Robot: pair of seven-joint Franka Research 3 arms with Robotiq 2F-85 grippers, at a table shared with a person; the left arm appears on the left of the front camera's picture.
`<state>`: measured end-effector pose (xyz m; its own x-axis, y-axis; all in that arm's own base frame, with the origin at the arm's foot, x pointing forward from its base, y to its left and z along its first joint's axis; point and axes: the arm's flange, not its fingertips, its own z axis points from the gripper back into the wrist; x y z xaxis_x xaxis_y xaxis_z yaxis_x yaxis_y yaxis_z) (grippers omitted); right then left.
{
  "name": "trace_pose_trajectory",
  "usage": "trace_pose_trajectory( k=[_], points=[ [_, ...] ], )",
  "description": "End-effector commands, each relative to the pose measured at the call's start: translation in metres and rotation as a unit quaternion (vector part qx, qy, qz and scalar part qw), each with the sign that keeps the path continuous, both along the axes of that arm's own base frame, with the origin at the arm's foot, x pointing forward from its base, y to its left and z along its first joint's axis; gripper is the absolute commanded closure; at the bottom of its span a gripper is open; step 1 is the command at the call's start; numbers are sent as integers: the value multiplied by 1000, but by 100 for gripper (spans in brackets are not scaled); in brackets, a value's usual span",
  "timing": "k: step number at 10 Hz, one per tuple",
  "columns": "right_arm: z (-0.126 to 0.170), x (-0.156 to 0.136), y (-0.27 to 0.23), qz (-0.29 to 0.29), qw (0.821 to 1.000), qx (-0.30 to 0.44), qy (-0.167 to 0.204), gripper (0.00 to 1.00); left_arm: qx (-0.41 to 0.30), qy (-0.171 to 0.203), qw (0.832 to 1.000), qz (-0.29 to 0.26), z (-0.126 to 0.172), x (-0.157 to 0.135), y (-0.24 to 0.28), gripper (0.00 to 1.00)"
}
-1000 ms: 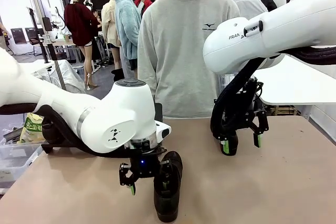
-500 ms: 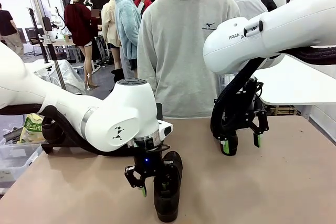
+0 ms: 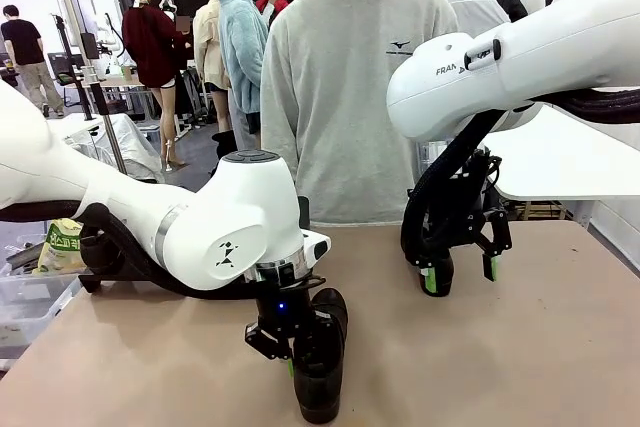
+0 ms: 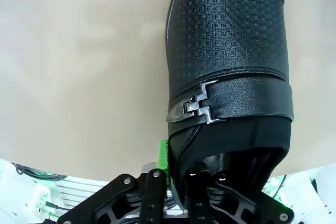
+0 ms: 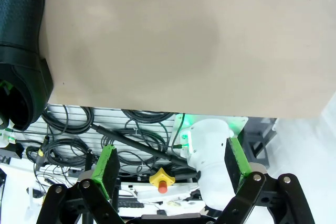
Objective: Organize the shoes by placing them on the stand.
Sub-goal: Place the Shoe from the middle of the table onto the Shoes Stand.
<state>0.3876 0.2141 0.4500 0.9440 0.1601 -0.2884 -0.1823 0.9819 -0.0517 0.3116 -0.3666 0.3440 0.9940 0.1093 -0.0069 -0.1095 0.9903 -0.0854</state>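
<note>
Front view, left pincer (image 3: 300, 362): we see it clamped on the shoe (image 3: 322, 392).
right pincer (image 3: 460, 277): apart, above the bench (image 3: 540, 347).

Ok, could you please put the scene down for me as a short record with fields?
left gripper: shut on the shoe's collar, one finger inside the opening, one outside
shoe: black, upright on the table near the robot's edge, toe away from the robot
buckle: silver, on the strap across the shoe's ankle
right gripper: open, empty, hanging well above the table on the robot's right
table: tan top
person: standing at the far side, in a grey sweatshirt
</note>
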Motion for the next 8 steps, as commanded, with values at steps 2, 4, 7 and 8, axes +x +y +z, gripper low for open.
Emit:
trace_pose_trajectory(
  k=[2, 4, 7, 8],
  points=[
    [1, 2, 1, -5, 1000, -6, 2, 0, 1, -1, 1000, 7, 2, -1, -4, 100],
    [1, 2, 1, -5, 1000, -6, 2, 0, -9, 19, 1000, 13, 4, -4, -2, 100],
    [1, 2, 1, -5, 1000, -6, 2, 0, -74, -53, 996, 11, 72, -22, 11, 100],
    [1, 2, 1, -5, 1000, -6, 2, 0, -100, -77, 992, 6, 93, -29, 21, 100]
  ],
)
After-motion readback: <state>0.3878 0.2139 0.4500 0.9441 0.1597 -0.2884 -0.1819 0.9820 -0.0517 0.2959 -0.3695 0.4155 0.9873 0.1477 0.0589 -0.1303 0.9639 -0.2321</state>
